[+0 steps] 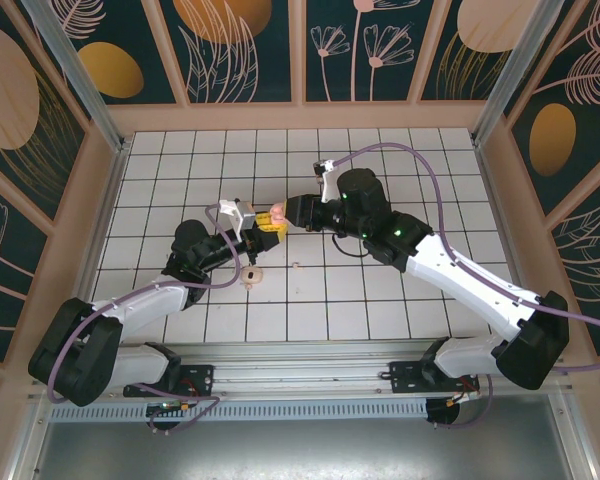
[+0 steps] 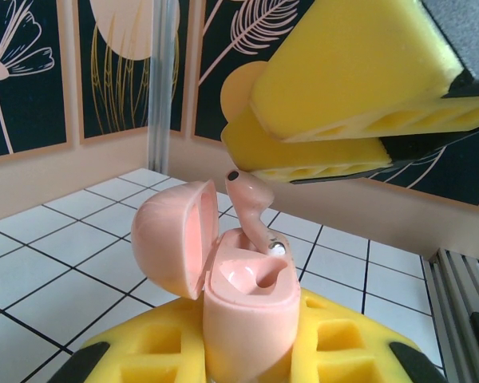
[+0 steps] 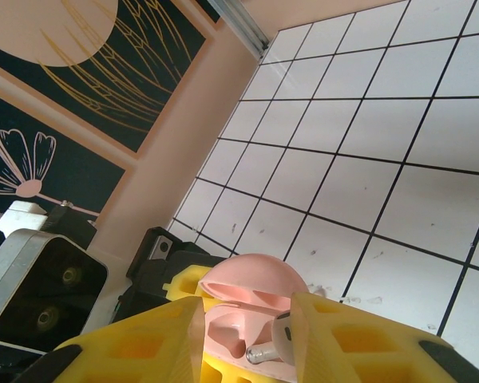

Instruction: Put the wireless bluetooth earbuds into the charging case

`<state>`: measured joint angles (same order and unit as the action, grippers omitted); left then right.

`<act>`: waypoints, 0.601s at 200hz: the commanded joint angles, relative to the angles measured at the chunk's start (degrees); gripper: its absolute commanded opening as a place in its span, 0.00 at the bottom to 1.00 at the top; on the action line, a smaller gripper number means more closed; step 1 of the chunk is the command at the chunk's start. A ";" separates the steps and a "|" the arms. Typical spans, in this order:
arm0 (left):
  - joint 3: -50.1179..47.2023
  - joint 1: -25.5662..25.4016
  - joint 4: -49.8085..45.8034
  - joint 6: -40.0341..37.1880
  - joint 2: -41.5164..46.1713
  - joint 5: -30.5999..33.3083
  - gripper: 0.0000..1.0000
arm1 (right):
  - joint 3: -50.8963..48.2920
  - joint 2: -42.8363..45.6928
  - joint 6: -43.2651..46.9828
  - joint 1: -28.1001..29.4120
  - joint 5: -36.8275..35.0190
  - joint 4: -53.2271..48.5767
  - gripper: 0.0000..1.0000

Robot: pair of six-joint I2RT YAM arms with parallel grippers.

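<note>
Nearest the lens, the left fingers (image 2: pixel 144 343) are clamped on the lower body of the charging case (image 2: pixel 247 311). They hold it upright and, as far as I can judge, raised above the table (image 2: pixel 32 271), about midway between its left and right edges. On the table, just toward the near edge from that grip, lies a small whitish-pink bit that I take for the second earbud (image 1: pixel 254 276), though it is too small to be sure. The case's lid (image 2: pixel 168 239) is swung open to the left, so the inside is exposed. 1 earbud (image 2: pixel 249 201) stands in the opening, head up, stem down and tilted. The silver tip of its stem sits at the rim of a well rather than sunk in, so it is not seated. Above and to the right, the right fingers (image 2: pixel 359 72) hang over the case. The right wrist view shows them parted, with the earbud close against 1 of them; whether they touch I cannot tell. By my reading the task is under halfway: the case is open and held, and the first earbud is only started. Left to do: seat it, fetch the other, seat that too.
</note>
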<state>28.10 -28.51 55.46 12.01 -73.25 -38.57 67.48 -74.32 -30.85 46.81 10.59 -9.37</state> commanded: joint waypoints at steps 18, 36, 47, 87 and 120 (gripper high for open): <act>1.52 -0.22 1.93 -0.94 1.60 -0.21 0.08 | 1.64 -0.56 -0.64 0.56 0.36 0.13 0.33; 1.56 -0.24 1.85 -0.94 1.62 -0.11 0.08 | 1.91 -0.56 -0.44 0.99 -0.25 -0.05 0.33; 1.67 -0.24 1.78 -0.85 1.62 -0.11 0.08 | 2.16 -0.59 -0.10 1.24 -0.82 -0.35 0.32; 1.87 -0.18 1.84 -0.85 1.53 -0.02 0.08 | 3.03 -0.95 0.77 2.15 -2.50 -1.71 0.32; 1.91 -0.21 2.02 -0.83 1.63 -0.06 0.08 | 3.96 -1.61 1.22 2.49 -2.59 -2.31 0.31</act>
<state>28.10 -28.51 55.40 12.01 -73.10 -38.50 68.97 -75.09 -30.55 48.71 9.04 -10.48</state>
